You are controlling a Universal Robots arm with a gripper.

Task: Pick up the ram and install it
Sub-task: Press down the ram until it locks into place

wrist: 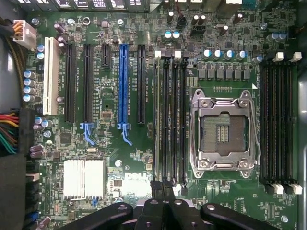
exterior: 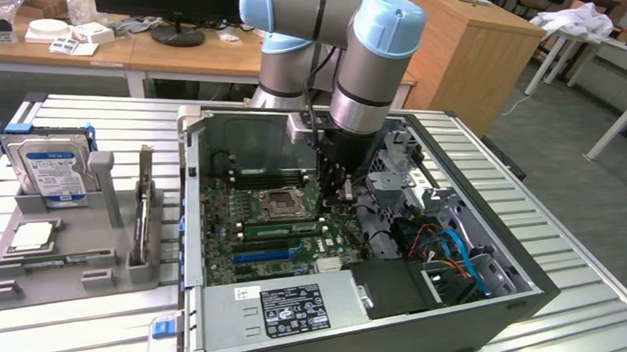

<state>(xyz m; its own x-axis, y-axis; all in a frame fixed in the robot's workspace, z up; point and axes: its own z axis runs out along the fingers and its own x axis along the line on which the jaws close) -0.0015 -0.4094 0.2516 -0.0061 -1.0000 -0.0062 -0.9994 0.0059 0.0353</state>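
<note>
The ram (exterior: 280,229) is a narrow green stick that sits in a memory slot just in front of the empty CPU socket (exterior: 277,202) inside the open computer case. In the wrist view the ram (wrist: 157,120) shows edge-on as a thin pale strip in the outermost of the black slots beside the socket (wrist: 223,129). My gripper (exterior: 342,197) hangs inside the case above the motherboard, at the slot's end toward the exterior view's right. In the wrist view my gripper (wrist: 163,186) is over that same slot end. Its fingers are shut together, with nothing between them.
A grey fixture tray (exterior: 56,267) at the exterior view's left carries a silver hard drive (exterior: 50,171) and a thin board standing on edge (exterior: 146,217). Case walls, a power supply (exterior: 287,306) and coloured cables (exterior: 452,253) crowd the motherboard. More black slots (wrist: 280,122) lie beyond the socket.
</note>
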